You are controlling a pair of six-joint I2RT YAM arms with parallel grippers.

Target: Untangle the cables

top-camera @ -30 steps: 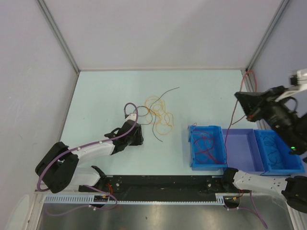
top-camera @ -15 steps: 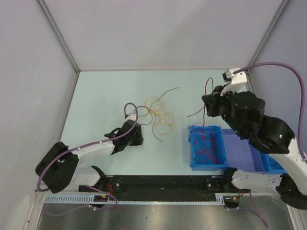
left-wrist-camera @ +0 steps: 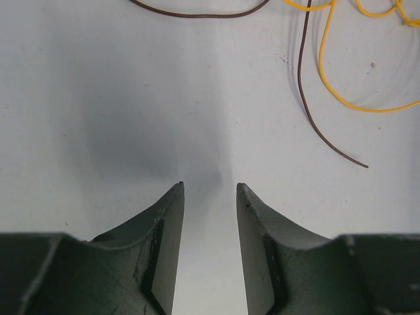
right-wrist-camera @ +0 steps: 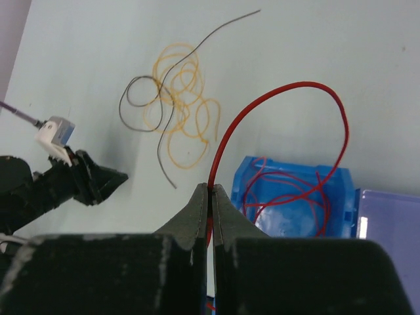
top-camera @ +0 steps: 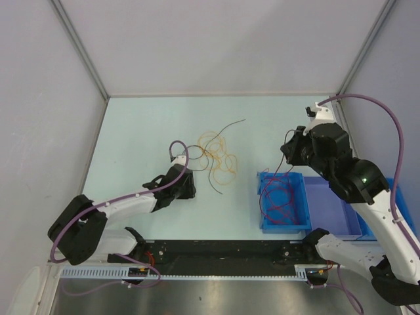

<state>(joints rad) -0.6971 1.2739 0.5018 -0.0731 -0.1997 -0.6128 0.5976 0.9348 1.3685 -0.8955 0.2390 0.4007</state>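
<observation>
Claws first, from the left: the left claw (top-camera: 186, 186) lies low over the table (top-camera: 144, 125), and only its own wrist view tells its state: released, two dark fingers (left-wrist-camera: 164, 226) apart with bare table between them, holding nothing. Ahead of its tips and off to their right sits the loose part of the cables: orange cables (top-camera: 218, 159), hair-thin loops heaped over one another, too overlapped to count, near the claw but not touching it. One dark cable (top-camera: 231, 124) threads through them; the top view shows it as a long curved stroke, the right wrist view adds that it curls into a ring on the heap's side toward the left claw, and the left wrist view shows its free end lying just ahead-right of the open fingertips. Further right, the right claw (right-wrist-camera: 211, 189) hangs above the table, clenched on one red cable (right-wrist-camera: 302, 83). The top view leaves the pinch too dark to read; the wrist view shows both fingers pressed together on it. From the pinch the red cable bows out wide, then drops into a blue bin (top-camera: 262, 211) just beyond and right of the fingertips, where more red loops lie coiled, number unclear. Touching that bin's right side is a paler mauve-blue bin (top-camera: 331, 197); two bins show plainly
</observation>
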